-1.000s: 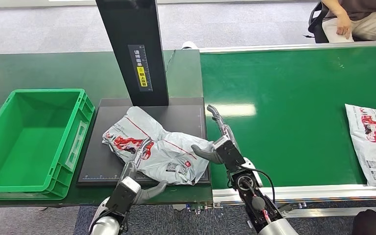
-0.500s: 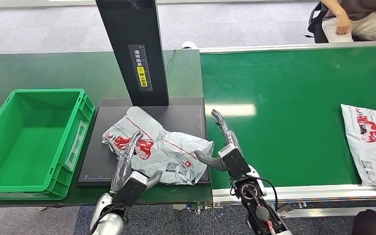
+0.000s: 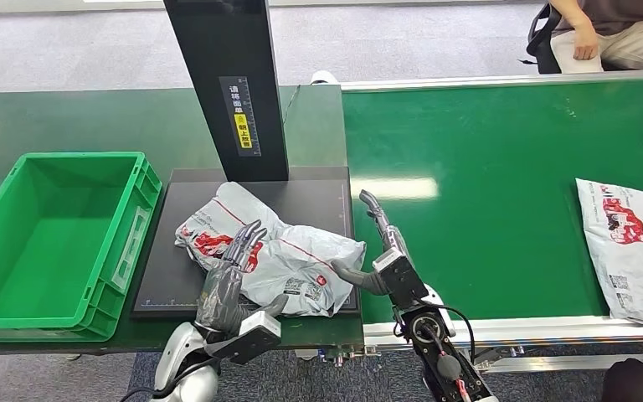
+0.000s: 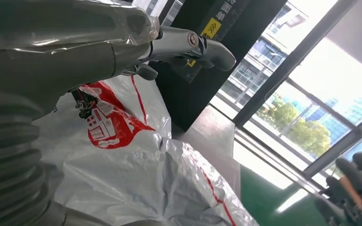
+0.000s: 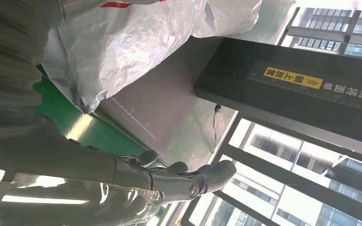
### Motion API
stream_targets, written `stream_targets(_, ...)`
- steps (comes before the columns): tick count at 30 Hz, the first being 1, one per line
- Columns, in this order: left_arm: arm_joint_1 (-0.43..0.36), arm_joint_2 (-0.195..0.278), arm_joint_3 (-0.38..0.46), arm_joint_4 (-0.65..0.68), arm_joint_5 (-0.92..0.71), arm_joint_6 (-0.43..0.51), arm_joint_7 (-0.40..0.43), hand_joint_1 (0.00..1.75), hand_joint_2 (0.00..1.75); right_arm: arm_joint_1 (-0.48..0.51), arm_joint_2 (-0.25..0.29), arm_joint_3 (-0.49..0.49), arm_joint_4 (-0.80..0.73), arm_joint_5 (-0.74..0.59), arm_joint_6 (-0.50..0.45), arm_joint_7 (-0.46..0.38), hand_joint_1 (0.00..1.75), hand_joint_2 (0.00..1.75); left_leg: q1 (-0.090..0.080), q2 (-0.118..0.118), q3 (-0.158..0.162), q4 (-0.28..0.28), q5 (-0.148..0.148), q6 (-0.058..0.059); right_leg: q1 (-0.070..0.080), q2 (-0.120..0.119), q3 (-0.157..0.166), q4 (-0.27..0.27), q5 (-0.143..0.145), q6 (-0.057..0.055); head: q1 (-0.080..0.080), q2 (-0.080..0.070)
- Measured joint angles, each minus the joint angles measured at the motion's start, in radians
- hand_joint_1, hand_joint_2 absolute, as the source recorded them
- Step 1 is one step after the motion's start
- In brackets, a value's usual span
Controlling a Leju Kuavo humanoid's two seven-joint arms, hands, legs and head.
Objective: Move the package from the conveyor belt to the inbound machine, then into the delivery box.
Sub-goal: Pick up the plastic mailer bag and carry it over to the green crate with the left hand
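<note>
A crumpled grey-white package [image 3: 289, 261] with red print lies on the black plate [image 3: 318, 197] of the inbound machine, below its black column [image 3: 230, 84]. My left hand [image 3: 231, 283] reaches over the package's near-left part with fingers stretched and apart, holding nothing. The left wrist view has those fingers [image 4: 188, 44] straight above the package [image 4: 122, 160]. My right hand [image 3: 383, 251] stands at the package's right edge, fingers extended and the thumb close to the bag; I cannot tell if it touches. In the right wrist view the package [image 5: 136, 42] lies beside the straight fingers [image 5: 188, 181].
An empty green box [image 3: 146, 209] stands left of the plate. The green conveyor belt [image 3: 486, 193] runs on the right, with a second printed package [image 3: 632, 251] near its right end. A person [image 3: 603, 33] sits beyond the belt at the far right.
My left hand has come up from the table's front edge and forward over the package. The right hand has drawn back slightly. The second package has travelled left on the belt.
</note>
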Motion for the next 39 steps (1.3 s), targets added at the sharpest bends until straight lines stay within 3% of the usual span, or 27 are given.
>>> stream_targets(10, -0.071, 0.013, -0.043, 0.068, -0.159, -0.071, 0.091, 0.0, 1.75, 0.003, 0.0, 0.0, 0.0, 0.014, 0.009, -0.005, 0.0, 1.75, 0.0, 0.0, 0.0, 0.0, 0.0, 0.0, 0.0, 0.0, 0.0, 0.0, 0.0, 0.0, 0.0, 0.0)
stream_targets(17, -0.181, 0.014, -0.054, 0.185, -0.292, -0.137, 0.175, 0.0, 1.75, 0.007, 0.0, 0.0, 0.004, 0.032, 0.013, -0.011, 0.0, 1.75, 0.0, 0.0, 0.0, 0.0, 0.0, 0.0, 0.0, 0.0, 0.0, 0.0, 0.0, 0.0, 0.0, 0.0)
stream_targets(26, -0.304, -0.005, -0.076, 0.342, -0.337, -0.241, 0.215, 0.06, 1.75, 0.013, 0.002, -0.005, 0.004, 0.049, 0.011, -0.005, 0.0, 1.75, 0.0, -0.002, 0.002, 0.0, 0.0, 0.0, 0.0, -0.001, 0.004, 0.0, 0.0, 0.0, 0.0, 0.0)
stream_targets(27, -0.315, -0.008, -0.076, 0.357, -0.337, -0.249, 0.219, 0.34, 1.75, 0.014, 0.002, -0.007, 0.004, 0.051, 0.01, -0.004, 0.0, 1.75, 0.0, -0.002, 0.003, 0.0, 0.0, 0.0, 0.0, -0.002, 0.005, 0.0, 0.0, 0.0, 0.0, 0.0)
stream_targets(30, -0.34, -0.016, -0.076, 0.399, -0.337, -0.268, 0.221, 1.51, 1.75, 0.016, 0.003, -0.011, 0.004, 0.058, 0.01, -0.001, 0.0, 1.75, 0.0, -0.003, 0.005, 0.0, 0.0, 0.0, 0.0, -0.002, 0.007, 0.0, 0.0, 0.0, 0.0, 0.0)
stream_targets(31, -0.345, -0.018, -0.076, 0.41, -0.336, -0.271, 0.219, 1.67, 1.75, 0.017, 0.003, -0.012, 0.004, 0.06, 0.01, 0.0, 0.0, 1.75, 0.0, -0.003, 0.006, 0.0, 0.0, 0.0, 0.0, -0.002, 0.008, 0.0, 0.0, 0.0, 0.0, 0.0)
stream_targets(39, -0.355, -0.022, -0.076, 0.453, -0.291, -0.251, 0.184, 1.75, 1.75, 0.023, 0.005, -0.025, 0.003, 0.064, 0.012, 0.016, 0.0, 1.75, 0.0, -0.002, 0.008, 0.0, 0.001, 0.0, 0.0, -0.002, 0.009, 0.0, 0.0, 0.0, 0.0, 0.0)
